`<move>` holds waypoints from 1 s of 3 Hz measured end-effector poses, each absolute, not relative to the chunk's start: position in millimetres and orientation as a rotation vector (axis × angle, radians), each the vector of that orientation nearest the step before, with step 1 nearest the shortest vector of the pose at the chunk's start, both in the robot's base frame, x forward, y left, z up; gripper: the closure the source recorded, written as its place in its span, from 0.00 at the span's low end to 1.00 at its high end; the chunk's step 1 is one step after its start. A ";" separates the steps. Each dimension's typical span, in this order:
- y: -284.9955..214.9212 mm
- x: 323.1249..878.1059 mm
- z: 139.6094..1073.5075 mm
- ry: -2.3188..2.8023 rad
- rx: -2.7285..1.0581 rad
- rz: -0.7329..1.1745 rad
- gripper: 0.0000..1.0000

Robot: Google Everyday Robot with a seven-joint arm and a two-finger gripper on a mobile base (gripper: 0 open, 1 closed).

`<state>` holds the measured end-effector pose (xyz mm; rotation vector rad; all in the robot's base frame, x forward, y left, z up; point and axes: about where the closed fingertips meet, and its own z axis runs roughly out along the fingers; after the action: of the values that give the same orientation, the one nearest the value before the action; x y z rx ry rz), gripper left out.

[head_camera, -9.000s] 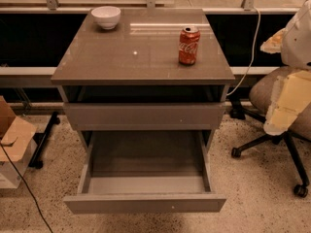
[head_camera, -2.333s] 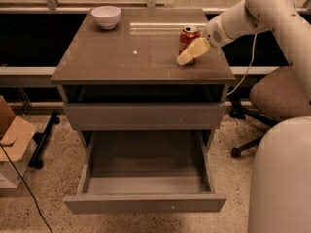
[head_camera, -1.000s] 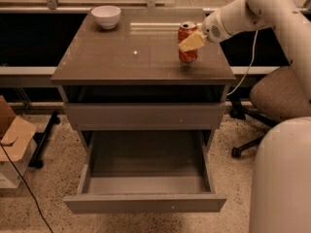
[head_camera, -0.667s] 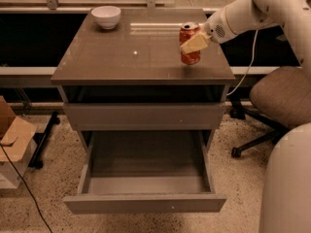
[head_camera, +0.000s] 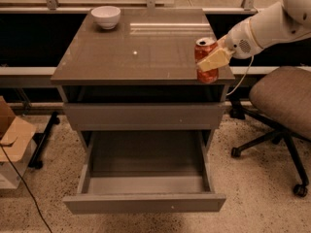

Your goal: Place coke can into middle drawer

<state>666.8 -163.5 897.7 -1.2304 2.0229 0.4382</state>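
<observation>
No lettering is showing legibly anywhere, the gripper (head_camera: 210, 60) clasping the can (head_camera: 203, 49) at the cabinet's (head_camera: 146, 57) front right corner and covering its side.

One cabinet (head_camera: 126, 52), two drawers: the middle drawer (head_camera: 146, 203) pulled out at its foot, and one shut drawer front (head_camera: 143, 116) directly above it. On the cabinet's top are one white bowl (head_camera: 106, 16) at the far left corner and one coke can (head_camera: 206, 50) at the near right corner, with the single gripper (head_camera: 210, 62) clasped round it. One office chair (head_camera: 282, 98) stands right of the cabinet, one cardboard box (head_camera: 14, 135) left.
</observation>
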 end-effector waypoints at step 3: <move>-160.7 575.6 838.0 1.931 -1.324 0.480 1.00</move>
<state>575.6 -160.7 838.0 -1.3238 1.9309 0.4797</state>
